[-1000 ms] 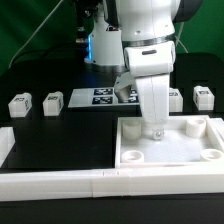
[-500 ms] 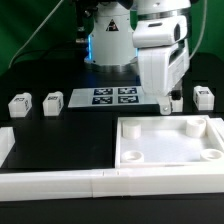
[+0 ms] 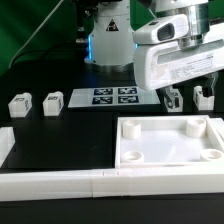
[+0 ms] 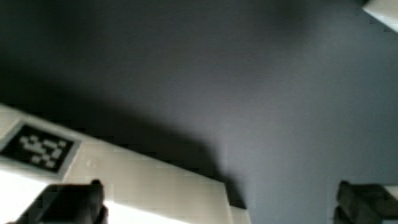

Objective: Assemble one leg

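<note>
Pincer: the gripper (image 3: 172,98) hangs at the exterior view's right, just past the tray panel (image 3: 165,150), jaws wide and empty.
Exterior only: two legs (image 3: 19,103) far on the exterior view's left, another leg (image 3: 204,96) at its right edge.
Wrist only: tagged leg (image 4: 45,147) on the dark table, near one fingertip (image 4: 68,205).

Legible lettering, brand names, numbers: none in either view; marker board (image 3: 112,96): four black-and-white square fiducial tags in a two-by-two block, patterns only, no characters; leg (image 3: 19,103) at the exterior view's far left: one such tag on its facing side, too small to make out; neighbouring leg (image 3: 52,102): likewise; white part (image 4: 125,180) in the wrist view: one blurred tag (image 4: 43,147), no characters.
</note>
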Tool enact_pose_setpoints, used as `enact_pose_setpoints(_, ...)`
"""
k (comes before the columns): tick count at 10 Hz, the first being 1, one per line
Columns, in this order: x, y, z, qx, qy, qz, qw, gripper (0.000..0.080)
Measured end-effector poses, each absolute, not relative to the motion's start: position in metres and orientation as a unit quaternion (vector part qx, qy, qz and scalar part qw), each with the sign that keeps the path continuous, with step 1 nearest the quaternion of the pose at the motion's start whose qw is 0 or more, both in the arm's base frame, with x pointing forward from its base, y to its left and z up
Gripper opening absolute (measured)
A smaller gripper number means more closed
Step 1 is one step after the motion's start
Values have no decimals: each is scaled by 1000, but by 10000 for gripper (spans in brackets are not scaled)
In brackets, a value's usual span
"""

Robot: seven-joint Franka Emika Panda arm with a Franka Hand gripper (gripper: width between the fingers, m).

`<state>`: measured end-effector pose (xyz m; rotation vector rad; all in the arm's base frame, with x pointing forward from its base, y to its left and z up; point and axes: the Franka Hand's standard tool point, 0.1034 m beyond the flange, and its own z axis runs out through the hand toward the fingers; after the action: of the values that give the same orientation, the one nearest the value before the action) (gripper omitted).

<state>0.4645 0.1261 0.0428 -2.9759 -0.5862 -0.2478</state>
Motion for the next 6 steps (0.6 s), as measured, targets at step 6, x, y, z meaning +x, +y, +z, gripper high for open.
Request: enact_pose_setpoints(6, 436, 166, 45, -997, -27, -9, 73, 649)
